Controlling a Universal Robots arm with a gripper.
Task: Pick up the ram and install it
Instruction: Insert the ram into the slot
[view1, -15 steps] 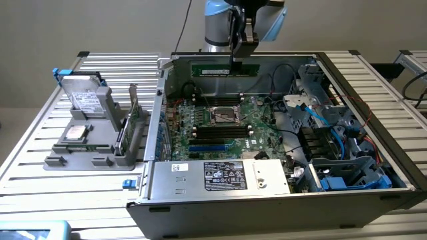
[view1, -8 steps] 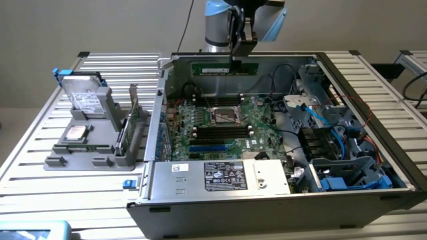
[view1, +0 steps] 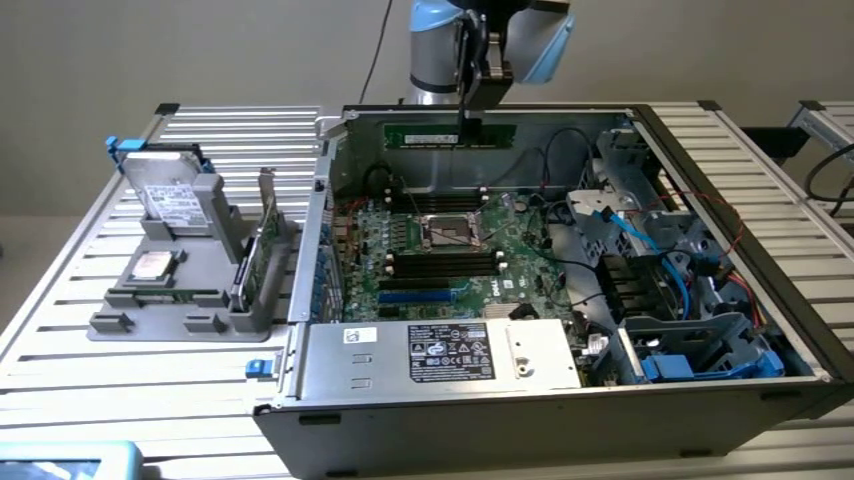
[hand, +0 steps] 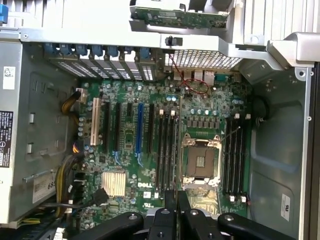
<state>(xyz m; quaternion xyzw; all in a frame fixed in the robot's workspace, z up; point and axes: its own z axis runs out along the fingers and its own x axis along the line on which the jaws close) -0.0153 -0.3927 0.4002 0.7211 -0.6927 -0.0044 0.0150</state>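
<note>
The ram is a long, thin green stick hanging level over the far side of the open computer case. My gripper is shut on it from above, near the middle of its length. Below lies the motherboard with black memory slots in front of the processor socket and more slots behind it. In the wrist view my gripper points down over the board between two banks of memory slots, and the stick is seen edge-on between the fingers.
A grey holder on the slatted table at the exterior view's left carries a silver hard drive and an upright green expansion card. The power supply sits at the case front. Drive cages and cables crowd the case's right side.
</note>
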